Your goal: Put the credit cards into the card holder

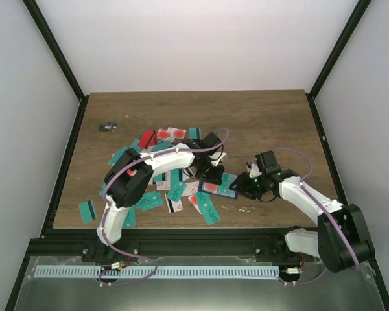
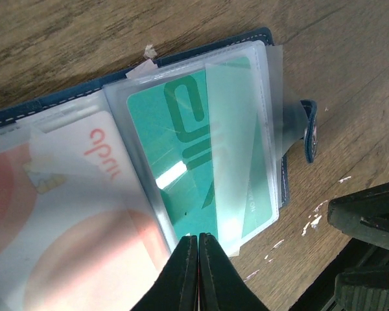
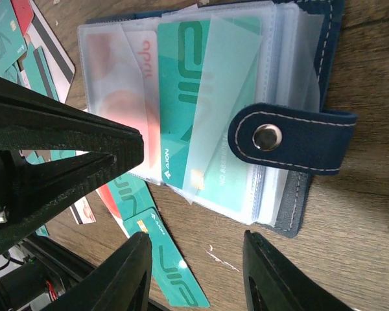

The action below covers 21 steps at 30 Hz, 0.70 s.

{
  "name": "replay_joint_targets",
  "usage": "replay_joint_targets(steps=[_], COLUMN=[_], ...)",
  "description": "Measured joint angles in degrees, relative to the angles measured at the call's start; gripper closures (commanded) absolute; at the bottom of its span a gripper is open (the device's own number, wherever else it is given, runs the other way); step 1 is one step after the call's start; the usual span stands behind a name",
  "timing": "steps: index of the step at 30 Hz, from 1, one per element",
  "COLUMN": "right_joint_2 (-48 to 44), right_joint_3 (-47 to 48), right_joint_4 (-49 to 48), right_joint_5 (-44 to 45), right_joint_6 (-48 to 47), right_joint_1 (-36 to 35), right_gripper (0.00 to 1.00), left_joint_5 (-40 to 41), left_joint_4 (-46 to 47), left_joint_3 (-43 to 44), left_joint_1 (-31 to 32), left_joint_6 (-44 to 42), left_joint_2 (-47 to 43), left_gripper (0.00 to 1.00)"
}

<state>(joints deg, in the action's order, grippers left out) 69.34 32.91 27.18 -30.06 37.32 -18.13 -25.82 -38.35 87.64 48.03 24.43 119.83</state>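
Note:
The navy card holder (image 1: 222,188) lies open on the table, its clear sleeves up and its clasp tab (image 3: 292,139) to one side. A teal card (image 2: 181,162) sits partly in a sleeve, and a white card with red blotches (image 2: 65,214) fills the sleeve beside it. My left gripper (image 2: 198,236) is shut, its tips above the holder; it also shows in the top view (image 1: 214,173). My right gripper (image 3: 194,259) is open and empty, just beside the holder (image 1: 241,184). Several loose credit cards (image 1: 149,201) lie scattered to the left.
A loose teal card (image 3: 162,259) lies under my right gripper's left finger. A small black-grey object (image 1: 107,126) sits at the far left. A lone teal card (image 1: 87,210) lies near the front left edge. Black frame posts flank the table.

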Motion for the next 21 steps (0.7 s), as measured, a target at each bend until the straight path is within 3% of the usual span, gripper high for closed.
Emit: replay_joint_targets(steps=[21], right_joint_2=[4.5], right_joint_3=[-0.02], right_joint_4=[-3.43], right_joint_5=[0.15], right_joint_6=[2.34], right_joint_1=[0.0], right_gripper=[0.57], left_joint_5=[-1.27], left_joint_4=[0.81], left_joint_3=[-0.02], left_joint_1=[-0.04], left_joint_6=[-1.31], left_joint_2=[3.45], left_gripper=[0.96])
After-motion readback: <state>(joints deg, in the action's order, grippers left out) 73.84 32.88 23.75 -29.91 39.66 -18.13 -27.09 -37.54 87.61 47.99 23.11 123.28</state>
